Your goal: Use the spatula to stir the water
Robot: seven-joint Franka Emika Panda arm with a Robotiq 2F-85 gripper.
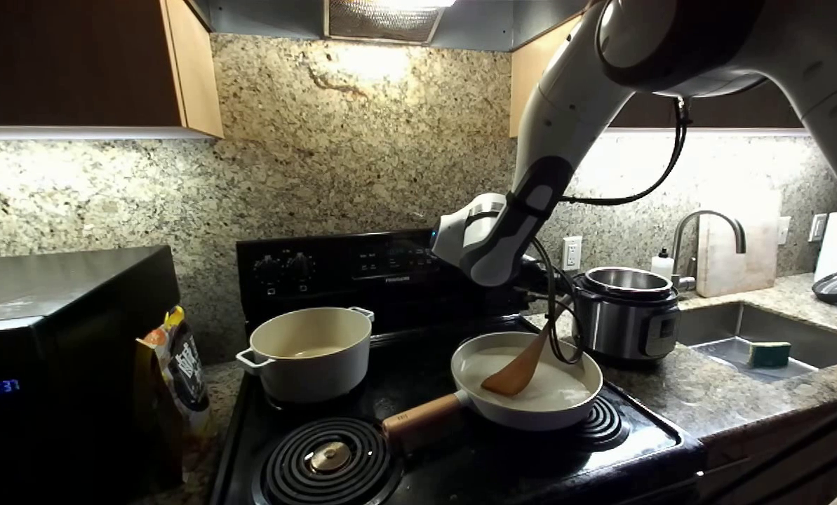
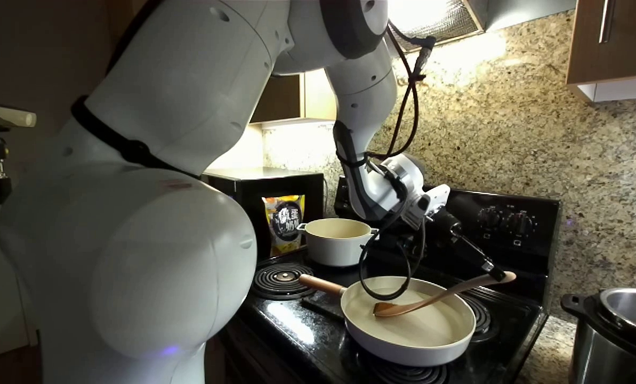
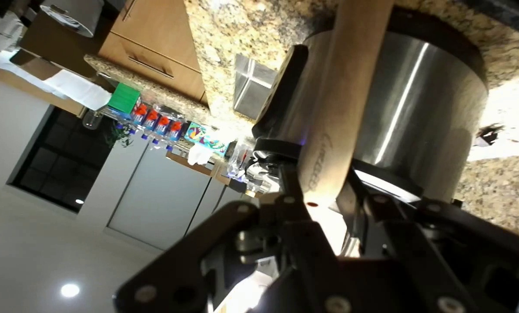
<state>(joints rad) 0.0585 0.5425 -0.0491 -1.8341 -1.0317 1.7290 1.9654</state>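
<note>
Wrist view: the hand (image 3: pixel 322 187) is clamping the spatula (image 3: pixel 348 87) close to the end of its handle, one finger pressing on each side of the wood. In an exterior view, the handle's end is projecting slightly past the fingertips (image 2: pixel 492 269). From the hand, the spatula is slanting downward across the rim of the frying pan (image 2: pixel 403 349); whether wood and rim are touching is not showing clearly. At the low end, beneath the level of the hand, the spatula's blade (image 1: pixel 513 376) is dipping into the water (image 1: pixel 562 386). The pale, shallow water is lying inside the pan, lower than the hand. Opposite the hand, the pan's wooden handle (image 1: pixel 422 415) is extending outward. Near the hand, a black cable (image 2: pixel 364 266) is looping down and overlapping the pan in both exterior views. The two-handled pot (image 1: pixel 313 375) and the steel cooker (image 1: pixel 614 330) are standing on opposite sides of the hand: the pot is resting on the stove (image 1: pixel 474 459), the cooker on the tabletop (image 1: pixel 699 396). Past the pot, farther from the hand, a printed bag (image 2: pixel 284 224) is standing upright.
</note>
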